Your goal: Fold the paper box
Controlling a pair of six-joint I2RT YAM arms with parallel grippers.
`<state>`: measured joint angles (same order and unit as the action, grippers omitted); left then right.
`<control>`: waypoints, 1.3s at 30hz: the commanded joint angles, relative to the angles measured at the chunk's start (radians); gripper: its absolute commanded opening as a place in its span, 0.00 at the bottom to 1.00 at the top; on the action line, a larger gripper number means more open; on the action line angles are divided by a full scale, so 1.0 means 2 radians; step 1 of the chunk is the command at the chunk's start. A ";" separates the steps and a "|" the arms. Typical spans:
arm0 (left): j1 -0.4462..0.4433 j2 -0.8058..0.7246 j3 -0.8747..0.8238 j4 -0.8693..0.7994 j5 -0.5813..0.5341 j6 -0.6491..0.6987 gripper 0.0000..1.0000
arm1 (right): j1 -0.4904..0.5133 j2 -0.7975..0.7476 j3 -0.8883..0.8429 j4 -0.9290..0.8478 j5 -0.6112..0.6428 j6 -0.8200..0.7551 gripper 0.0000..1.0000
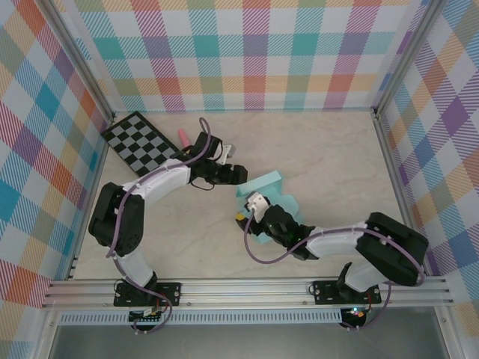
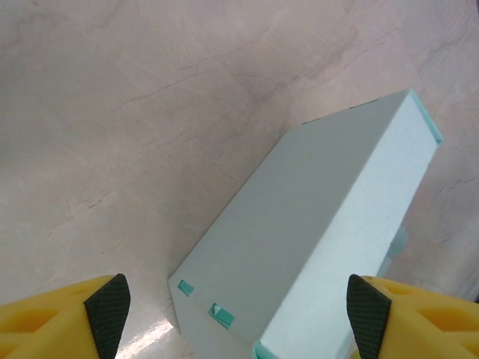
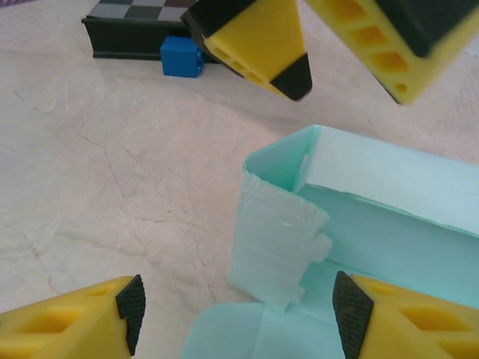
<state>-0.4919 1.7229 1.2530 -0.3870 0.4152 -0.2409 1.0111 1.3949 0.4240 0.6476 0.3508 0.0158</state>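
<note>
Left gripper (image 2: 236, 310) is seen open and right gripper (image 3: 236, 314) part open, both empty, with the partly folded paper box (image 3: 389, 187) lying just ahead of and between their fingers.

Pastel plaid walls (image 1: 254, 52) around marbled tabletop (image 1: 329, 149)

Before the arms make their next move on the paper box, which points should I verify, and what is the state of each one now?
1. Left gripper open: ok.
2. Right gripper part open: ok.
3. Two grippers apart from each other: ok.
4. Paper box on the table: ok.
5. End flap tucked shut: not ok, its tab is out.
6. Blue cube away from the box: ok.
</note>
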 commanded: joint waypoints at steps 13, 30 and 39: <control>-0.068 0.067 0.162 -0.098 -0.004 0.248 1.00 | -0.460 -0.113 0.258 -0.603 -0.335 0.204 0.84; -0.122 0.203 0.313 -0.197 -0.060 0.248 0.88 | -0.510 0.021 0.351 -0.614 -0.390 0.207 0.84; -0.131 0.211 0.316 -0.204 -0.075 0.250 0.72 | -0.515 0.028 0.345 -0.610 -0.406 0.196 0.85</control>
<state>-0.7383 2.1284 1.8557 -0.7582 0.2741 0.2520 -0.0116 1.4414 1.1019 -0.5571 -0.4210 0.4332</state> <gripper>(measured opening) 0.724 0.846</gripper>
